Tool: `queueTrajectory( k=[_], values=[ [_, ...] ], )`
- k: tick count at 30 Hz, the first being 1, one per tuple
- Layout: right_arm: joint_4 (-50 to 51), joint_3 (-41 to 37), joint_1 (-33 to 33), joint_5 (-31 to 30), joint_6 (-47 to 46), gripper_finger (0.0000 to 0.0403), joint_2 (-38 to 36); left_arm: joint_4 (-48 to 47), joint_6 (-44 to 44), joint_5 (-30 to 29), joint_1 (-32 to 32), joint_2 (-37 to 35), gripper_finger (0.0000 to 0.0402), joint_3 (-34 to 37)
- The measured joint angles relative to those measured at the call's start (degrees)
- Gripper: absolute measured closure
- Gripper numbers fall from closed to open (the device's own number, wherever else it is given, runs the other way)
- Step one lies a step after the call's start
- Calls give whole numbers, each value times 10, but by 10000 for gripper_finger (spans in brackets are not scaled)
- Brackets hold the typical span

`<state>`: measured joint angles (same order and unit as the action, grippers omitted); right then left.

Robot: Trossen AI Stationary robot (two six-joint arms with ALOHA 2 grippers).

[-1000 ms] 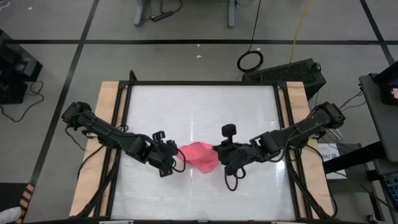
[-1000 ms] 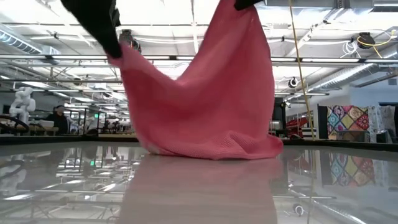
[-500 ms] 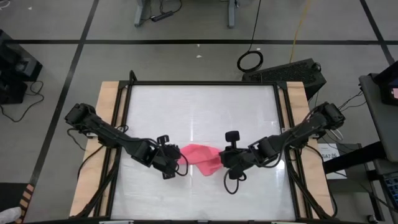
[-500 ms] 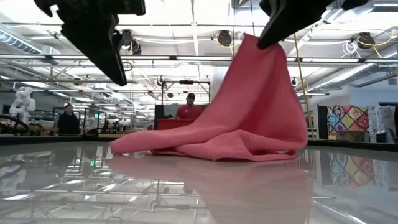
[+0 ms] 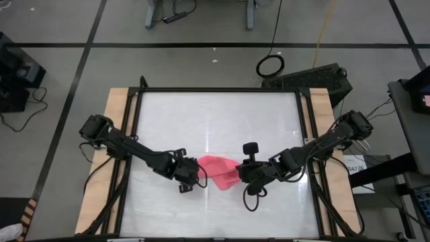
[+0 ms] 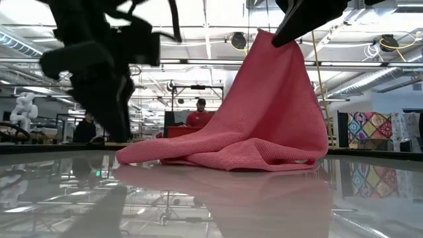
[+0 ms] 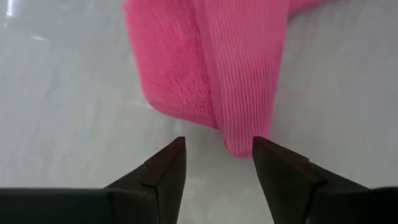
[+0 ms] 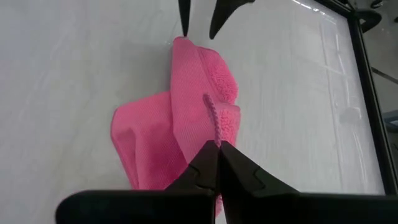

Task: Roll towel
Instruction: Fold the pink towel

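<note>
My right hand (image 8: 217,152) is pinched on a raised corner of the towel (image 5: 218,170), heaped in the middle of the bench (image 5: 215,121), while my left hand (image 7: 217,158), fingers apart at its nine o'clock edge, could snag a fold.

Low view: the towel's (image 6: 264,112) raised corner disappears behind the right gripper (image 6: 301,23), itself cut off by the frame's top edge. The left gripper (image 6: 106,73), upper left, is blurred, its fingers indistinct. Left wrist view: the towel (image 7: 211,62) runs off the top edge.
</note>
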<state>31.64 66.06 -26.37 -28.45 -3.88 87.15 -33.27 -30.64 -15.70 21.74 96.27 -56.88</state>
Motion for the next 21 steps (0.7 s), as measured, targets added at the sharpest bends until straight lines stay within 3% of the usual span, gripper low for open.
queueTrajectory(
  k=[8, 15, 21],
  values=[
    [-2, 0, 0, 0, 0, 403, 0, 90, 26, 66, -16, 22, 211, 30],
    [-1, 0, 0, 0, 3, 403, 0, 106, 29, 100, -16, 21, 214, 31],
    [-1, 0, 0, 0, 5, 403, 0, 133, 30, 150, -16, 21, 269, 31]
  ],
)
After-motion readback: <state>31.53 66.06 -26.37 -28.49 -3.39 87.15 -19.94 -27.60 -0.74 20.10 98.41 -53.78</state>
